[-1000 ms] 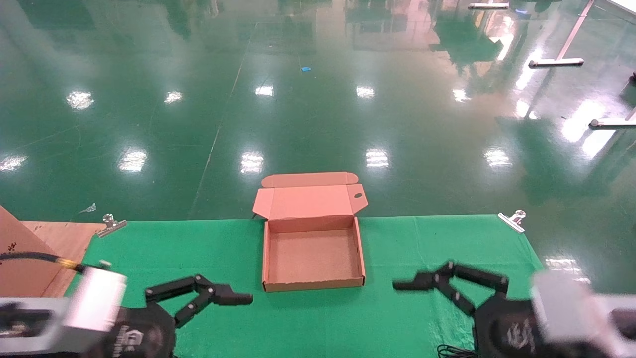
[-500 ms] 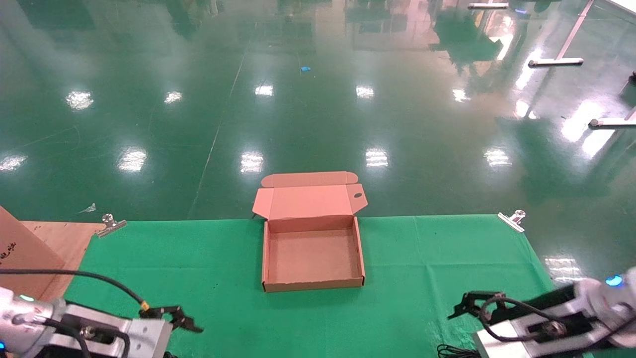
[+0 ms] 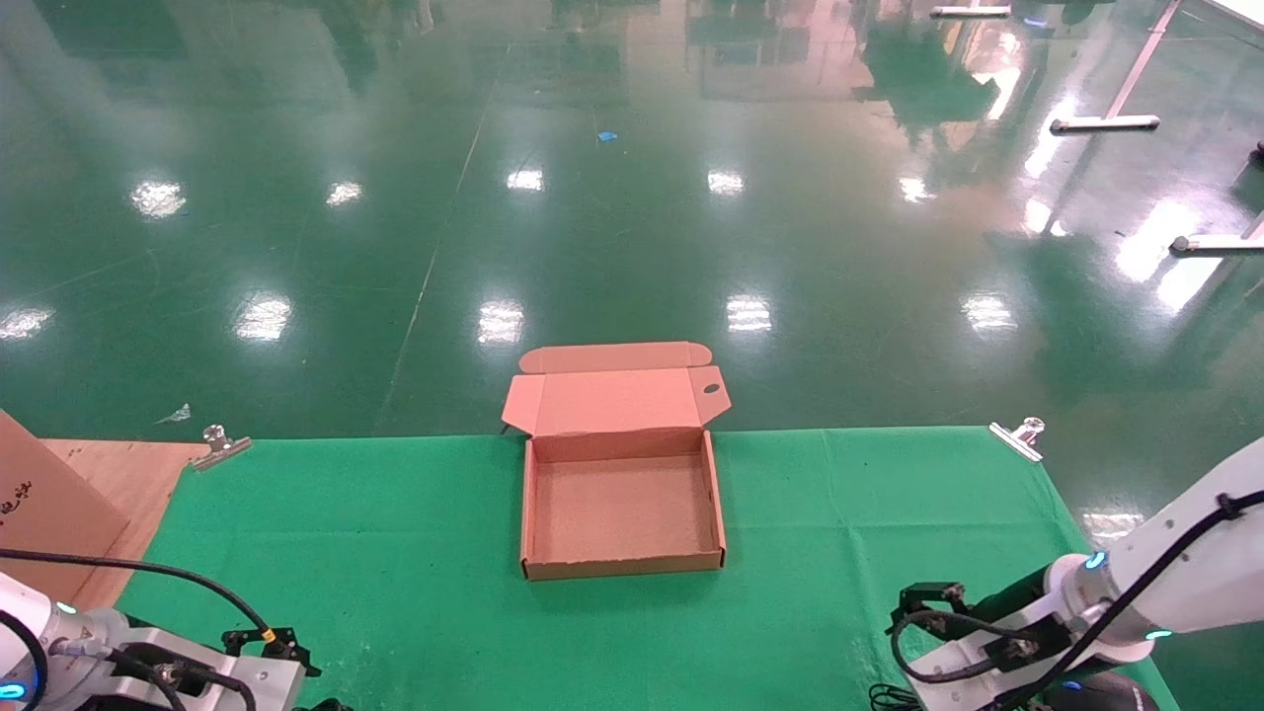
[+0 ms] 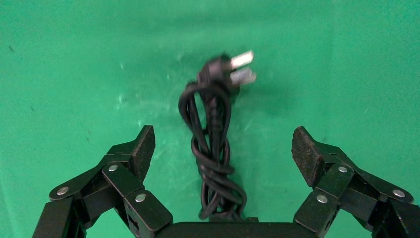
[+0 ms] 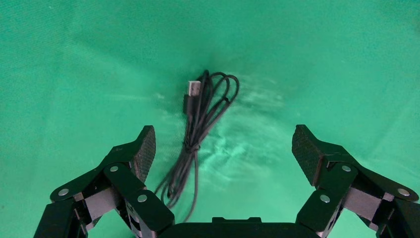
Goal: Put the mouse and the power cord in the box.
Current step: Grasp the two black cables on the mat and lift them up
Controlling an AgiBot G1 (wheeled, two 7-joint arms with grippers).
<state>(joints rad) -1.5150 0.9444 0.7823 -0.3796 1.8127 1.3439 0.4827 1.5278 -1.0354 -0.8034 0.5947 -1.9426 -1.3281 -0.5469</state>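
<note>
Left gripper (image 4: 223, 148) gapes wide above the power cord (image 4: 214, 148) to straddle it; right gripper (image 5: 223, 151) equally spread over the mouse's thin wire, seemingly near the cloth's (image 3: 395, 513) front corners; the box (image 3: 622, 568) waits open.

Glossy green floor (image 3: 632, 197) with pale lamp reflections beyond green table cloth (image 3: 415, 533); metal clips (image 3: 219, 446) at the cloth's far corners; bare wooden board (image 3: 118, 474) left of the cloth; white stand feet (image 3: 1104, 124) far right of it

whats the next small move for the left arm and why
Probably lower the open left gripper straight down and close on the bundled thick black power cord: the cord lies on the green cloth between its spread fingers, ungrasped, and the brown cardboard box is empty.
</note>
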